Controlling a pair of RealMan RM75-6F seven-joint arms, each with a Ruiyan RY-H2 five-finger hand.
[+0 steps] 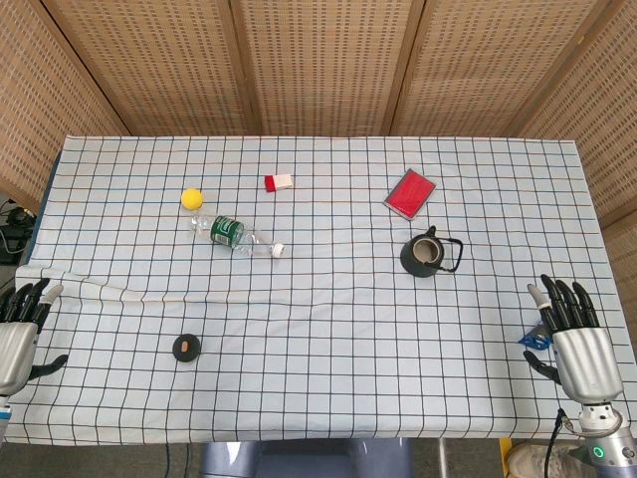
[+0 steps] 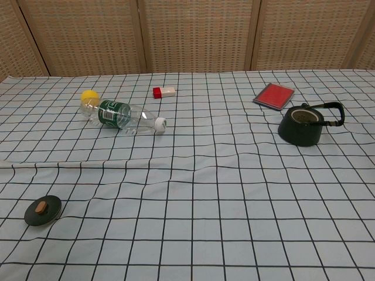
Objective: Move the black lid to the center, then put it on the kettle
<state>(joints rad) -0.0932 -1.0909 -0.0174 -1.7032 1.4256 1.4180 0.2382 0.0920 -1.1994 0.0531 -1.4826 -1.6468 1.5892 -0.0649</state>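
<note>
Checked cloth [image 1: 328,378]: lid [image 1: 186,347] lying left, kettle [image 1: 428,253] uncovered far right. Only head view shows left hand [image 1: 20,334] and right hand [image 1: 572,334], fingers apart, empty.

The head view looked steeply down from above the near edge of the worktop [image 1: 328,349], taking in the whole checked cloth out to the woven screens [image 1: 318,60] behind. It sat far enough back that both hands showed at the near corners, the left hand [image 1: 20,334] at one edge and the right hand [image 1: 577,344] at the other.

The chest view sat lower and nearer, facing the same way across the worktop [image 2: 205,222] at a shallow angle, with the screens [image 2: 199,35] filling its top; neither hand showed there.

Both views shared the lid [image 1: 186,347] [image 2: 43,210], kettle [image 1: 429,253] [image 2: 306,123], bottle [image 1: 236,236] [image 2: 123,115], ball [image 1: 191,197] [image 2: 88,96] and red book [image 1: 411,193] [image 2: 273,95].
</note>
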